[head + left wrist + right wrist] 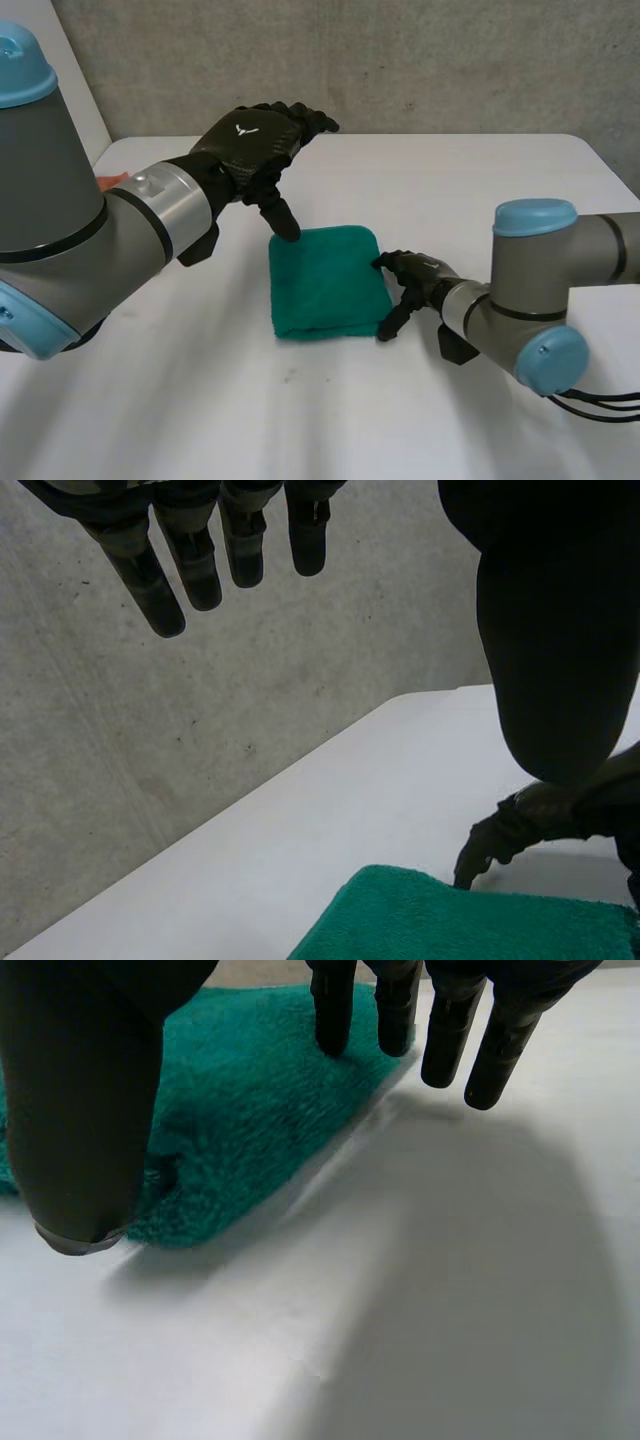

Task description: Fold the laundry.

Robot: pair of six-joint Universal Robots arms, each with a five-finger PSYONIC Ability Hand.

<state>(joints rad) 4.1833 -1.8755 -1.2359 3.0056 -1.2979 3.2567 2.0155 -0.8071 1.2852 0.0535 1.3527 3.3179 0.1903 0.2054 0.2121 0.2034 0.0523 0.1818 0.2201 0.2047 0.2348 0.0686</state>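
A green towel [325, 285], folded into a thick square, lies flat in the middle of the white surface [480, 190].

The left hand [255, 145] hangs above and just beyond the towel's far left corner. Its fingers [150, 590] are straight and slightly spread, holding nothing, and point away from the towel toward the grey wall [400, 60]. Its thumb [283, 222] points down to that corner; whether the tip touches the cloth I cannot tell.

The right hand [425, 272] sits low against the towel's right edge. In the right wrist view its fingers [335, 1015] are straight and a little apart. Two of them have their tips at the towel's edge, and the others are over the bare surface just beside it. The right thumb [85, 1110] comes down at the towel's near right corner, its tip at the surface right next to the cloth. Nothing is pinched between thumb and fingers.
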